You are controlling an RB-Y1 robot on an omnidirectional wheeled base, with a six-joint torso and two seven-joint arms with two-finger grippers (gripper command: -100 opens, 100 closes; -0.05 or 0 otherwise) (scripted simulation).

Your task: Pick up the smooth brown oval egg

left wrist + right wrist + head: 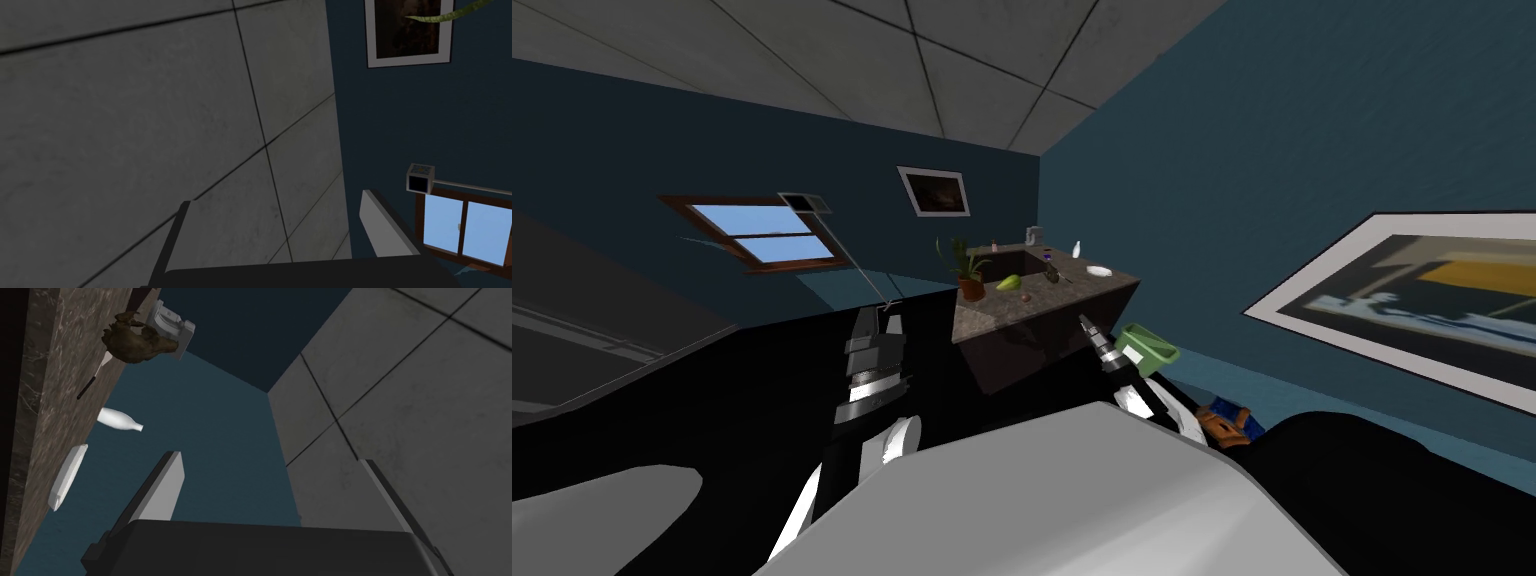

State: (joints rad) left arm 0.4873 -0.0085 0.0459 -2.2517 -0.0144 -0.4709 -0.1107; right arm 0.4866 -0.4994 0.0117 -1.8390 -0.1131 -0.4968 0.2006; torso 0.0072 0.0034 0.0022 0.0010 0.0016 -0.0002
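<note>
A: Largest item we list?
B: Item 1, the brown stone worktop (1072, 310), against the blue wall, with a sunken basin near its back

A: Next?
B: Item 2, a green bin (1148, 345) on the floor just beside the worktop's right corner. Item 3, a potted plant (967, 270) in a brown pot on the worktop's left edge

A: Our own tools?
B: Item 4, the left pincer (275, 235), raised to the left of the worktop and well apart from it, blades spread, grasping nothing. Item 5, the right pincer (275, 498), low at the worktop's front right, also released, nothing between its fingers (162, 490)

A: Smaller stock?
B: Item 6, a grey appliance (170, 323) at the back edge. Item 7, a white plate (67, 475) at the right edge. Item 8, a white bottle (117, 419) standing behind the plate. Item 9, a green fruit (1009, 283) in front of the basin

A: And the smallest?
B: Item 10, the brown egg (1025, 298), lying on the worktop just in front of the fruit, near the plant, apart from both pincers
</note>
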